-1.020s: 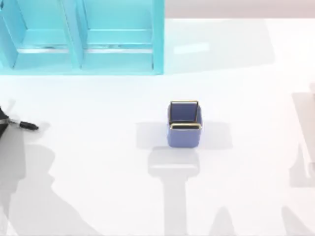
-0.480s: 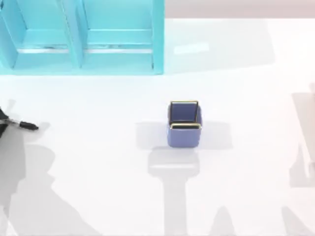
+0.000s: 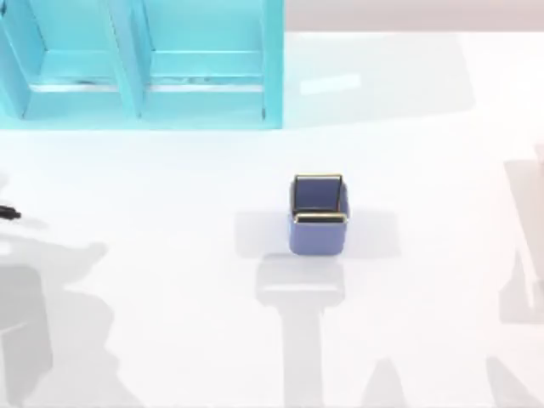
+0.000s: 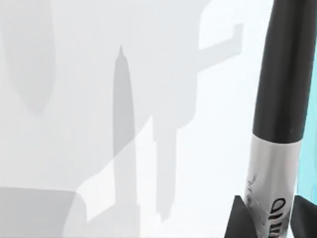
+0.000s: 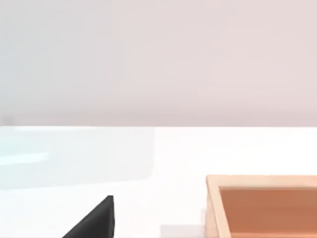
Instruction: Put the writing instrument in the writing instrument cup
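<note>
The writing instrument [image 4: 280, 99], a silver-white barrel with a black cap end, is held in my left gripper [image 4: 267, 220], whose dark fingers [image 4: 237, 220] are shut on the barrel. In the top view only its black end [image 3: 8, 212] pokes in at the far left edge of the table. The writing instrument cup [image 3: 319, 217], periwinkle blue with a thin gold rim, stands upright near the table's middle, far to the right of the pen. A dark part of my right gripper [image 5: 96, 220] shows low in the right wrist view.
A large turquoise shelf unit [image 3: 140, 64] stands at the back left. A shallow orange-brown box [image 5: 262, 203] lies on the table in front of the right wrist camera. Arm shadows fall across the white table.
The pen's black end has moved left, nearly out at the top view's left edge. The left arm's shadow shifted with it. The cup has not moved.
</note>
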You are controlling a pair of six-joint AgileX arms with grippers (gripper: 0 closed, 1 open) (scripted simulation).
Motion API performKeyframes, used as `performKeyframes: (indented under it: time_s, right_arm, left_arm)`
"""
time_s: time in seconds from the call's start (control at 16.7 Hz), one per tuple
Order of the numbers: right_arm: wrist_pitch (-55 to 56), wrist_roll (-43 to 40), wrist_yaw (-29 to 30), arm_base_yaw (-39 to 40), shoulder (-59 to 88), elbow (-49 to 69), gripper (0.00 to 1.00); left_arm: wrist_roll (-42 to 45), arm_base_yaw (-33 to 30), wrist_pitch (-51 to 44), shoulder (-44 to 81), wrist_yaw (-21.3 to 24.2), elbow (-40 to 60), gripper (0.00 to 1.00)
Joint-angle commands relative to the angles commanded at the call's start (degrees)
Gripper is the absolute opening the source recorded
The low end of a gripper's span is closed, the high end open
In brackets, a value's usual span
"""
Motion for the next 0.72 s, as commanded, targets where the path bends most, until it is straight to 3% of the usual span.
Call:
performKeyframes:
  time_s: [0.42,0.72]
  right_arm:
    - [0.0,0.0,0.0,0.0,0.0,0.0,1.0]
    - [0.0,0.0,0.0,0.0,0.0,0.0,1.0]
  left_arm:
    - [7.51,7.09,-29.15,-27.23,4.96,-1.52,0.0]
    - [9.64,9.45,-36.27,-33.94,5.95,-2.78,0.0]
